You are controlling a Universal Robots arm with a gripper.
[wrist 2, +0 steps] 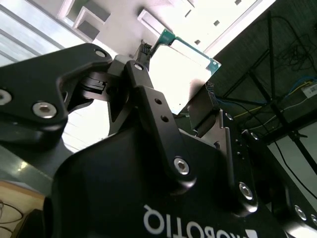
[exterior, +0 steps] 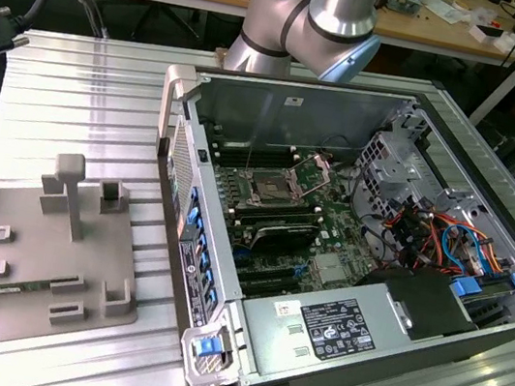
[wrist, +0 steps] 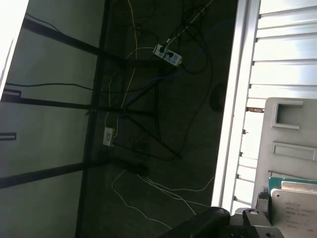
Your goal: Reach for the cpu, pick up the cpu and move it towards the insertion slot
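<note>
1. Currently your claw (wrist 2: 174,75) is closed narrowly on the cpu (wrist 2: 185,62), fingers at opposite edges, in the second wrist view.
2. In the first wrist view you see the cpu (wrist: 297,206) against the grey tray (wrist: 285,131), near the tabletop (wrist: 282,49) edge.
3. In the exterior view you see the insertion slot (exterior: 267,191) inside the open computer case (exterior: 398,108), well apart from the tray.

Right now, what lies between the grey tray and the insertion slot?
In the exterior view: a strip of table, the case's side wall, then memory slots before the insertion slot.

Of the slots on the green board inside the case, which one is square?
The socket with the shiny metal frame and dark centre; the other slots beside it are long, narrow and black.
</note>
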